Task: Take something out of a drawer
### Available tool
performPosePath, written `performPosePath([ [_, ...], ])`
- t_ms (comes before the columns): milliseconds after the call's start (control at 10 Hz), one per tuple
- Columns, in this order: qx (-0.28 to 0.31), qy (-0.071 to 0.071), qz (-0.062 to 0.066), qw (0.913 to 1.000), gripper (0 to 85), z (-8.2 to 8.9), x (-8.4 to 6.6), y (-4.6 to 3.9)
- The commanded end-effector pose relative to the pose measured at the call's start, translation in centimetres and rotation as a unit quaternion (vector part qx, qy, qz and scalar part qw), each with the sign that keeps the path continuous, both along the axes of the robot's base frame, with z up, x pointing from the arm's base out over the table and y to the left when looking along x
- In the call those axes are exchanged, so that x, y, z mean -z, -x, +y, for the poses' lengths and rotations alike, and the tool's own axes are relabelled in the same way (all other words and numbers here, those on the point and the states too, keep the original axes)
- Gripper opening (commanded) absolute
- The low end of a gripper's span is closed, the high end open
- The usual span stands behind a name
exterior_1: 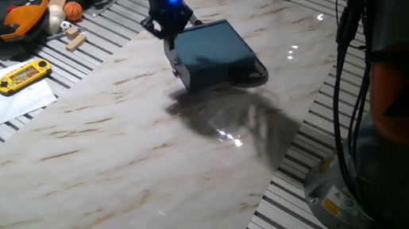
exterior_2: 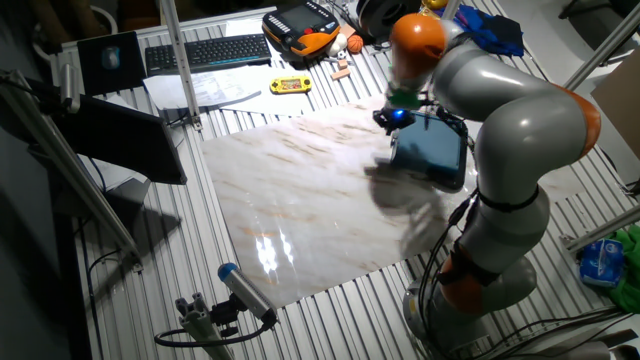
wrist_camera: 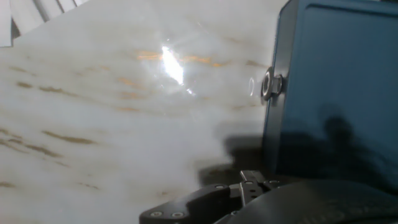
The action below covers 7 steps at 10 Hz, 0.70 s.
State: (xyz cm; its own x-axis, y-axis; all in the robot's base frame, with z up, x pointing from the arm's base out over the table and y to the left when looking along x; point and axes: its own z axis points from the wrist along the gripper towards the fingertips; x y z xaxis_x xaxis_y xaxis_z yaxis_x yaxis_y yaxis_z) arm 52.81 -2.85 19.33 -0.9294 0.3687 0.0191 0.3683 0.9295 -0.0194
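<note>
The drawer (wrist_camera: 336,81) is pushed into its flat dark blue box (exterior_1: 218,48) on the marble board, also seen in the other fixed view (exterior_2: 432,150). Its small metal knob (wrist_camera: 272,85) shows on the front face in the hand view. My gripper (exterior_1: 172,46) hangs at the box's front left corner, well above the board and just in front of that face. Its fingers look shut with nothing between them (wrist_camera: 252,180). The something is hidden; no small packet shows in any view.
The marble board (exterior_1: 144,146) lies on a slatted metal table. A yellow handheld game (exterior_1: 24,75) rests on paper at the left, with an orange ball (exterior_1: 73,10) and wooden block (exterior_1: 77,40) behind it. A keyboard (exterior_2: 205,52) sits further back. The arm's base (exterior_1: 354,192) stands at the right.
</note>
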Motion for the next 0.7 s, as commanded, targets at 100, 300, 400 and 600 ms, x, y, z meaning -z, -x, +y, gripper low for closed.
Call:
performPosePath([
  [100,-0.007,0.008,-0.009,0.9999,0.0,-0.6,0.3,-0.14],
  [300,-0.008,0.016,-0.022,0.9996,0.0,-0.8,1.2,-0.25],
  [400,-0.012,0.021,-0.024,0.9994,0.0,-1.1,1.7,-0.61],
  [600,-0.016,0.011,-0.026,0.9995,0.0,-2.1,2.6,-0.98],
])
